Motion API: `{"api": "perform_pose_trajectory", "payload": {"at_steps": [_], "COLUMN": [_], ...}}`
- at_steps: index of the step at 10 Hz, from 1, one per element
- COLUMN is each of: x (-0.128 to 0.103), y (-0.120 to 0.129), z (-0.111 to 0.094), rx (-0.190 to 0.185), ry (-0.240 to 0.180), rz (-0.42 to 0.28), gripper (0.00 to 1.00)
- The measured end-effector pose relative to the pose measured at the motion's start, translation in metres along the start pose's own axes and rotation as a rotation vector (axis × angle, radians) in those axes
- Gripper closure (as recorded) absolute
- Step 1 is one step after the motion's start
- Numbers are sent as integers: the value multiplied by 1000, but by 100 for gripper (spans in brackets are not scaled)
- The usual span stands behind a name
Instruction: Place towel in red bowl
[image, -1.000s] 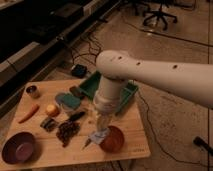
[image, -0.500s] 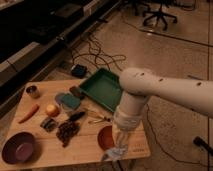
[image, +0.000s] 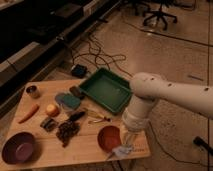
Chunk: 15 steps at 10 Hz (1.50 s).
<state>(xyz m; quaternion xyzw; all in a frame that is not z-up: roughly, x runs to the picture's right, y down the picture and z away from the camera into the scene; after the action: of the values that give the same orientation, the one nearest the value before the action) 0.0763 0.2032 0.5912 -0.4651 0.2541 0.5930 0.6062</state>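
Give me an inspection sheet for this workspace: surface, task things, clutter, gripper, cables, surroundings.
Surface: wooden table.
Job's things: towel at the table's front edge, beside the red bowl, not in it.
Clutter: purple bowl, carrot, yellow fruit, teal pad, green tray, small tin.
Gripper: gripper holding the towel above the table.
Cables: dark cables on the floor behind the table.
Surroundings: office chair, shelving along the left.

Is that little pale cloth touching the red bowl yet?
Cannot tell. In the camera view the towel hangs at the gripper, right by the red bowl rim; no clear gap or contact shows.
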Motion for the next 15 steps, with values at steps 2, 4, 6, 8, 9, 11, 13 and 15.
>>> {"api": "perform_pose_trajectory", "payload": {"at_steps": [2,4,6,8,9,11,13,15], "x": [-27,-47,-58,-67,-73,-85,-85,-84], "y": [0,-5,-8,-9,-6,1,0,-1], "z": [-6,-8,0,8,11,15,15,15], "rx": [27,48,40,26,21,17,17,17], "ry": [-17,-23,-18,-21,-25,-46,-47,-47], "rz": [-25,-49,-63,-76,-90,-129,-126,-126], "gripper": [100,100,89,71,61,42,41,41]}}
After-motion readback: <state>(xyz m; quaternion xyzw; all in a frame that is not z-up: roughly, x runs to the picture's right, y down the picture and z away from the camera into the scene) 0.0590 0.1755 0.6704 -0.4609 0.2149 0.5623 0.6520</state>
